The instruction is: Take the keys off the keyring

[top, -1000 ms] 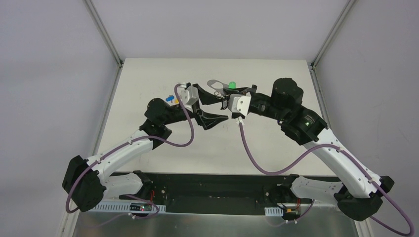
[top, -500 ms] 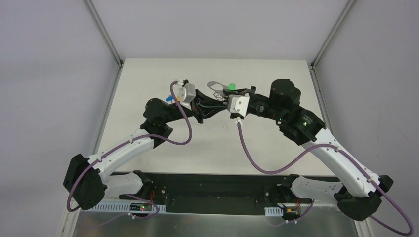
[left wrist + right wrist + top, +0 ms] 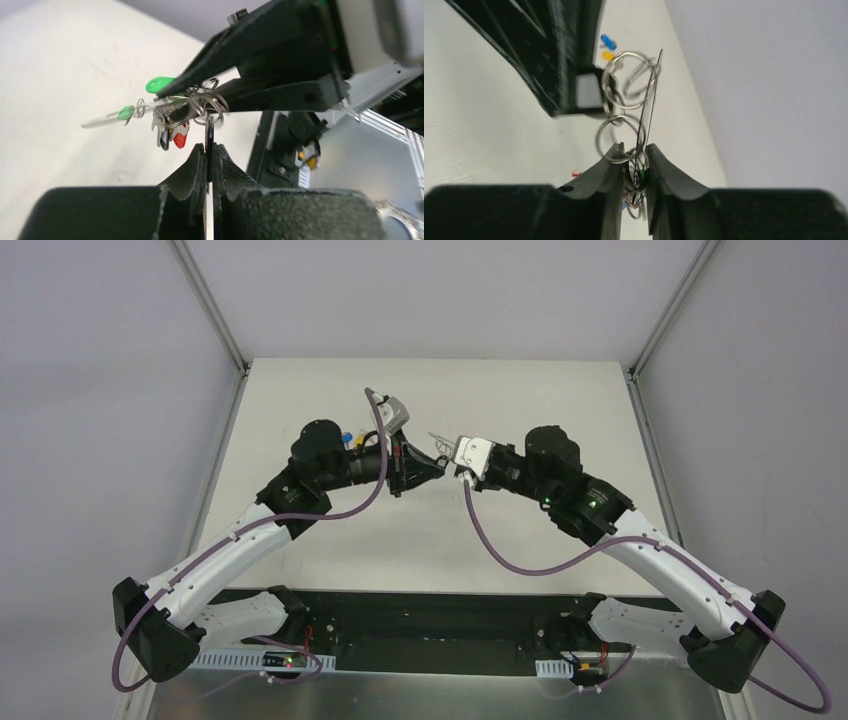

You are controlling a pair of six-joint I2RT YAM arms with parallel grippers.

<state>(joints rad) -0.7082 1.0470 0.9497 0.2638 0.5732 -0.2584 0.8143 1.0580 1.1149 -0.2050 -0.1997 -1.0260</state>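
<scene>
While the left gripper (image 3: 208, 148) pinches tight on a thin key (image 3: 209, 131) that hangs edge-on from the bunch, the right gripper (image 3: 634, 152) opens around the keyring (image 3: 626, 86) from the other side. Of the two, only the left is clenched. They meet in the air above the table (image 3: 540, 390), with the bunch held between them.

Just past the left fingers hang the other keys (image 3: 170, 134): a red head (image 3: 180, 141), a green head (image 3: 160, 84), and dark ones packed close. Small wire loops are tangled among them, so I cannot tell which loop the thin key sits on.

Farther out, a blue key (image 3: 608, 39) and a yellow key (image 3: 608, 55) lie loose on the table, so I think some are already off.

The step in hand looks like working this one key off the ring. Next, the left gripper needs to slide or turn the key along the wire to the ring's open end, while the right one holds the ring firm. Pulling straight would only tug the whole bunch.
</scene>
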